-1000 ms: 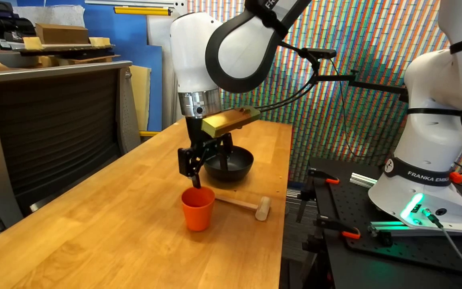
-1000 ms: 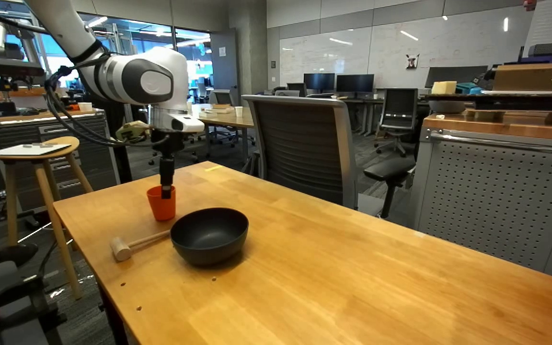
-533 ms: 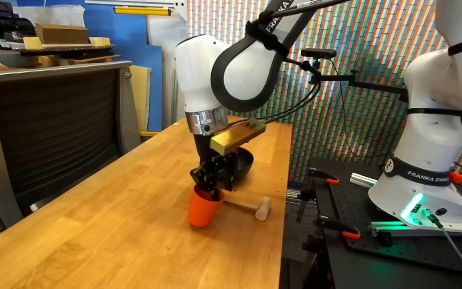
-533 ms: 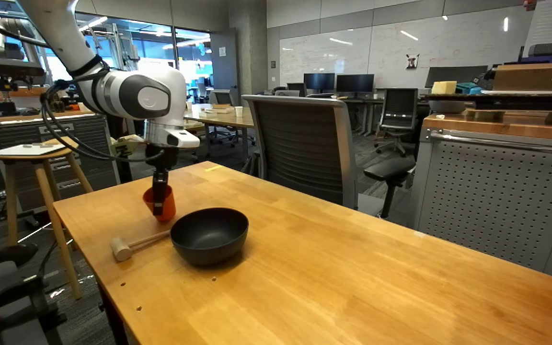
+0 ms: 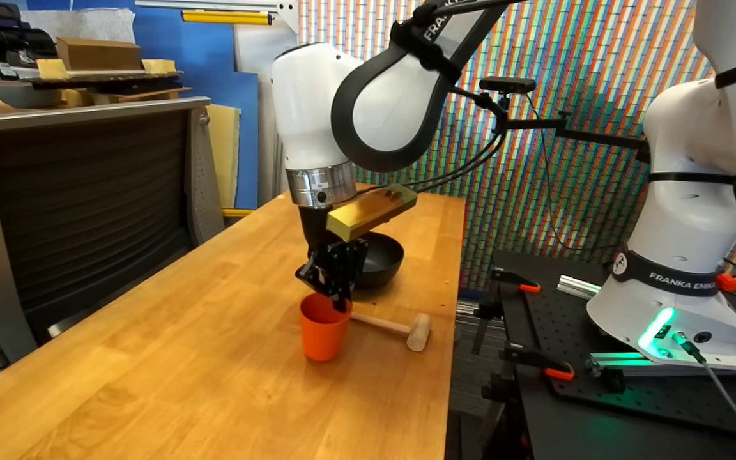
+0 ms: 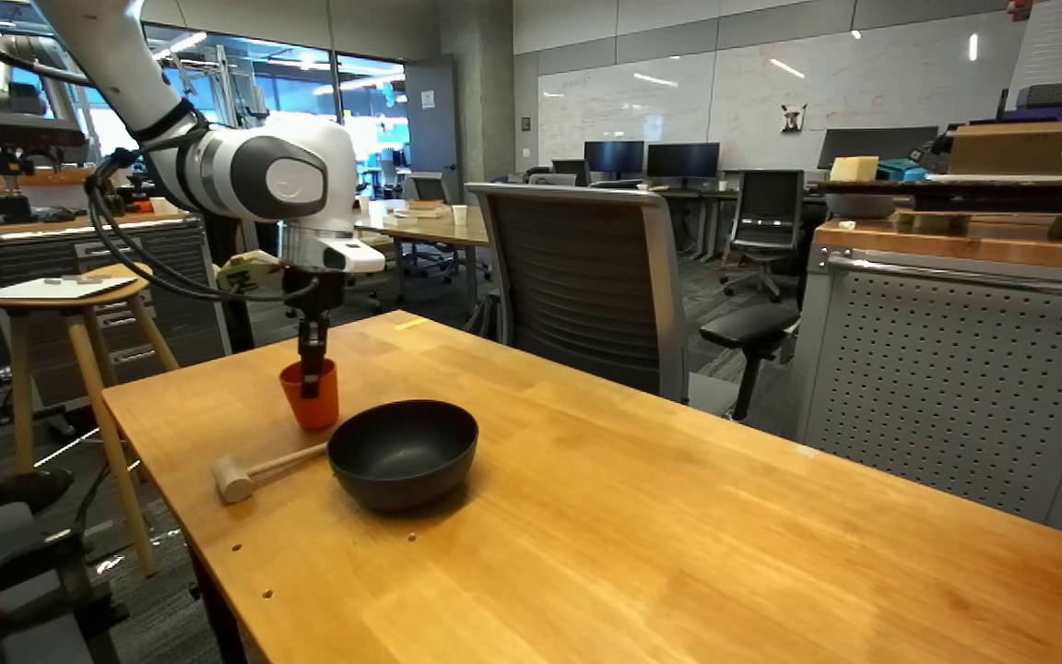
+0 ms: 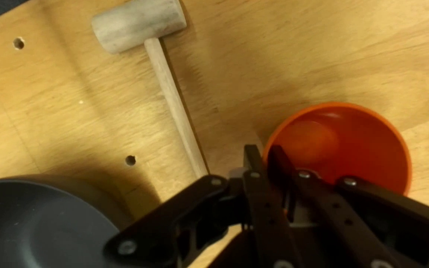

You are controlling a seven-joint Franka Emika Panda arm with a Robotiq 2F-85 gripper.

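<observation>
- Wooden mallet (image 7: pixel 164 74), cylindrical head, lay near gripper (image 7: pixel 263 149).
- Smooth, round dark bowl (image 6: pixel 402 491) sat near gripper.
- Tapered orange cup (image 5: pixel 324 338): gripper pinched its rim, one finger inside.

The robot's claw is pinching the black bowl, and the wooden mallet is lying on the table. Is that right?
Not quite: the claw is pinching the orange cup, not the black bowl. The wrist view shows the cup's rim between the claw's fingers. The wooden mallet is lying on the table.

It was a robotics lab; it held a white jointed robot arm (image 5: pixel 681 220); a glossy whiteboard (image 6: pixel 743 97); black flat monitors (image 6: pixel 683 160).
</observation>
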